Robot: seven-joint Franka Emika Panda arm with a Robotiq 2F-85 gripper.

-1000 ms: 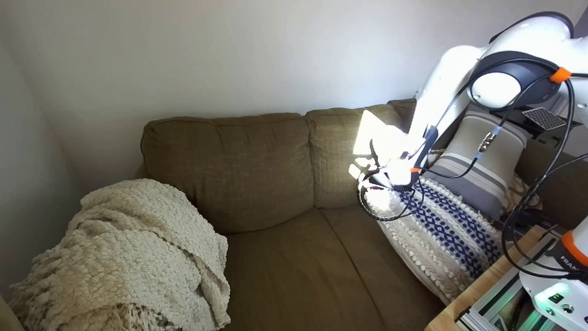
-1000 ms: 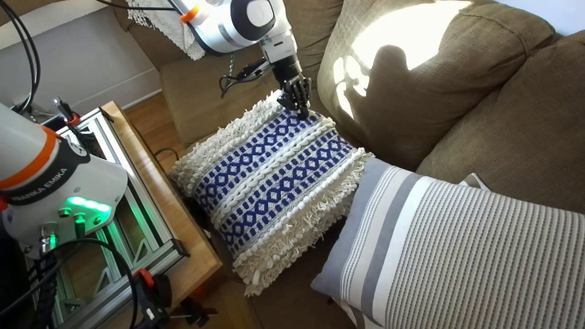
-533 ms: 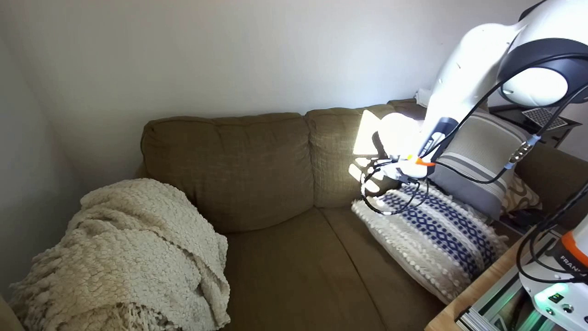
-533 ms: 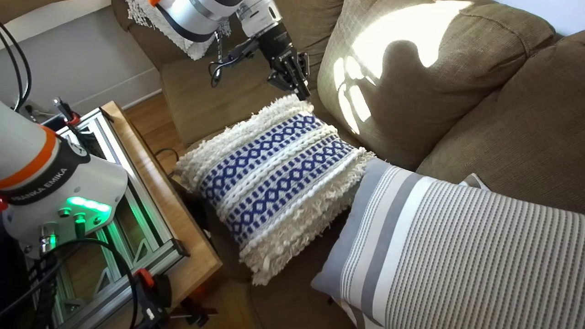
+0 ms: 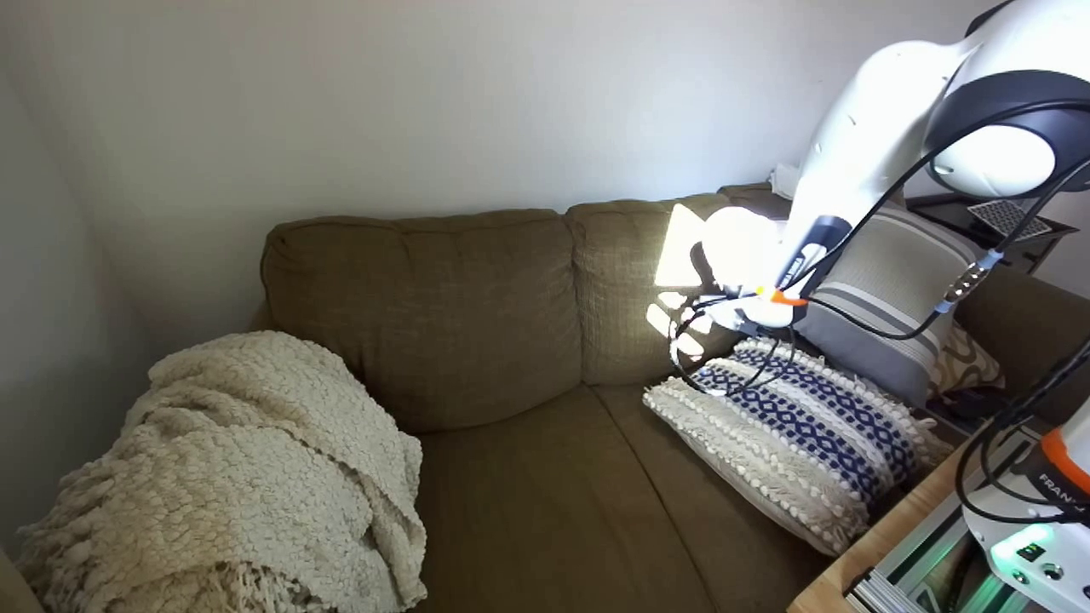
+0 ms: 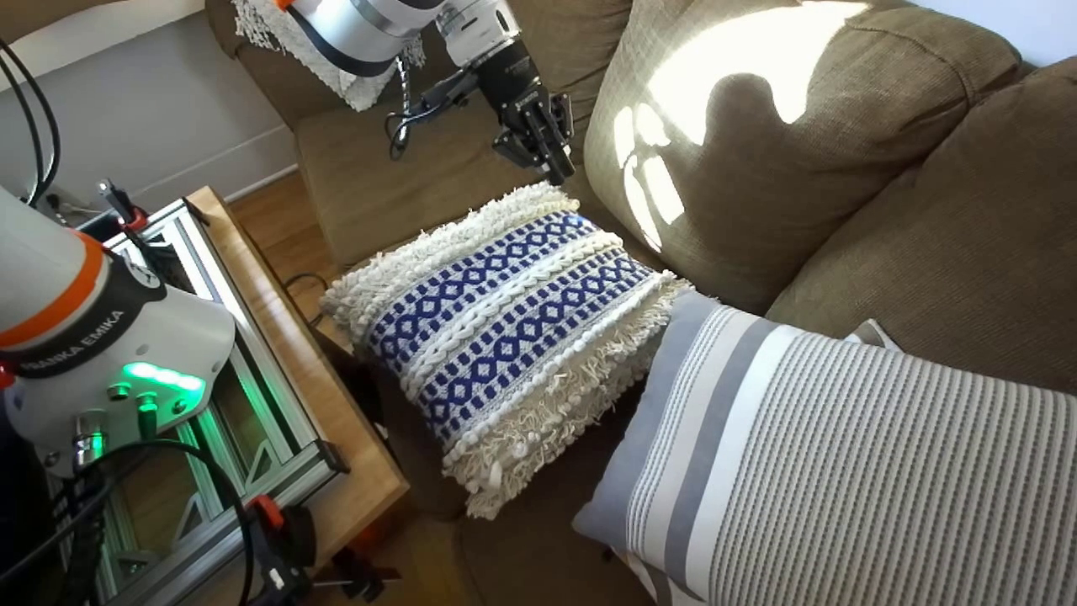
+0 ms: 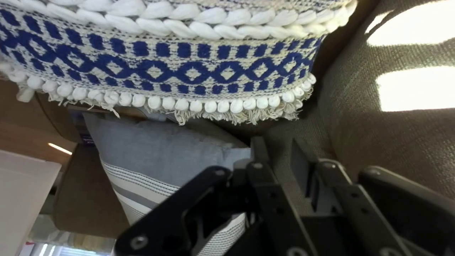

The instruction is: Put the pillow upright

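Observation:
The pillow, cream with navy-blue woven bands and fringe, lies slanted on the sofa seat in both exterior views. In the wrist view its blue band and tufted edge fill the upper part. My gripper is just beyond the pillow's far corner, near the back cushion; whether a fingertip brushes the fringe I cannot tell. Glare blurs the fingers in an exterior view. From the wrist, the gripper shows a moderate gap between its pads, with only sofa fabric behind it, so it holds nothing.
A grey-and-white striped pillow leans right beside the patterned one. Brown back cushions rise behind. The robot's wooden table borders the seat in front. A cream knitted blanket covers the sofa's far end.
The gripper has drawn up and back from the pillow's corner, where it was a second ago, and its jaws have parted somewhat. That side of the pillow has sunk lower onto the seat.

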